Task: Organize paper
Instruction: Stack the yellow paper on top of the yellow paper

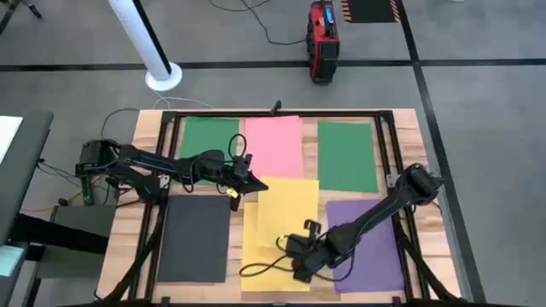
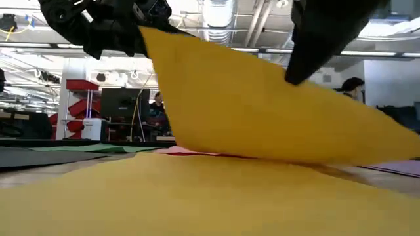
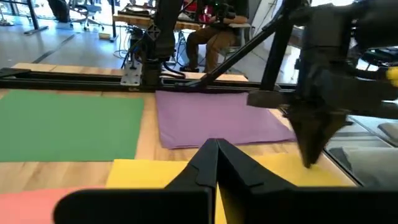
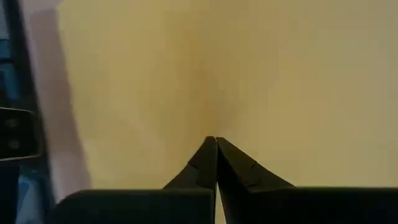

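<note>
Two yellow sheets lie near the table's middle. The upper yellow sheet (image 1: 290, 205) (image 2: 262, 111) is raised on its near left side, and its far edge (image 2: 216, 154) rests on the table. The other yellow sheet (image 1: 264, 269) (image 2: 164, 196) lies flat beneath it. My left gripper (image 1: 239, 189) (image 3: 215, 147) is shut and empty to the left of the raised sheet. My right gripper (image 1: 299, 258) (image 4: 216, 142) is shut at its near edge. Two green sheets (image 1: 212, 136) (image 1: 347, 156), pink (image 1: 275, 143), dark grey (image 1: 194, 239) and purple (image 1: 367, 243) sheets lie flat. My left gripper holds nothing between its two fingers, coming level from the table's left. The raised yellow sheet's left corner is its highest point, and the sheet slopes down from it toward the right. My right gripper meets the same sheet's raised edge (image 2: 292, 77), its fingers slanting down from the right. Its shut fingertips (image 4: 208, 152) point at the yellow surface; the pinch itself is hidden by the fingers. The sheet is held up by my right gripper only.
A black frame (image 1: 281, 113) runs around the work area on the wooden table (image 1: 145, 136). Beyond the far edge stand a red device (image 1: 322, 38) and a white post (image 1: 158, 64). People sit in the room behind (image 3: 211, 31).
</note>
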`<move>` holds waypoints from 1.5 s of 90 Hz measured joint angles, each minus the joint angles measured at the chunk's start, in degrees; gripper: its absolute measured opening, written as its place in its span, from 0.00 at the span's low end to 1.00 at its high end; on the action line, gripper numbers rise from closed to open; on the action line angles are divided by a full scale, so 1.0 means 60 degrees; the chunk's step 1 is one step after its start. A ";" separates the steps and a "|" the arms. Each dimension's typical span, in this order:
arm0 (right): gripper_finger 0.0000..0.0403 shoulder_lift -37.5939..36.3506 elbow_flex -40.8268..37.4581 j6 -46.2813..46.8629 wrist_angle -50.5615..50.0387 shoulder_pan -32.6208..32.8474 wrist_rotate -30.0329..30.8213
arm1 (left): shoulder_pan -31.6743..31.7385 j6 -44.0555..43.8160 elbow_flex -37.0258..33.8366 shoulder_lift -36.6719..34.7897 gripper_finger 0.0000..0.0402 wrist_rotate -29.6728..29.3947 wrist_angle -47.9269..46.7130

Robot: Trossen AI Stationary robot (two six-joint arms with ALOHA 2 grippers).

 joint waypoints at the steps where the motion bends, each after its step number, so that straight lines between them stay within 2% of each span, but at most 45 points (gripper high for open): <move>1: 0.00 0.0049 0.0073 0.0019 -0.0010 0.0015 -0.0015 | 0.0000 0.0001 0.0000 0.0000 0.00 0.0000 -0.0012; 31: 0.00 0.0995 0.1388 0.0274 -0.0029 0.0405 -0.0357 | -0.0098 0.0034 0.0000 0.0000 0.00 0.0006 -0.0061; 78: 0.00 0.0985 0.1409 0.0772 0.0774 0.0783 -0.0566 | -0.0311 -0.0021 0.0004 0.0000 0.00 -0.0001 -0.0350; 105: 0.00 0.0985 0.1409 0.0470 0.1151 0.0809 -0.0587 | -0.0488 -0.0038 0.0004 0.0000 0.00 -0.0023 -0.0356; 118: 0.05 0.0985 0.1409 0.0210 0.1232 0.0780 -0.1061 | -0.0488 -0.0108 0.0004 0.0000 0.00 -0.0028 -0.0363; 135: 0.16 0.0985 0.1409 -0.0029 0.1304 0.0776 -0.1079 | -0.0488 -0.0108 0.0004 0.0000 0.00 -0.0034 -0.0589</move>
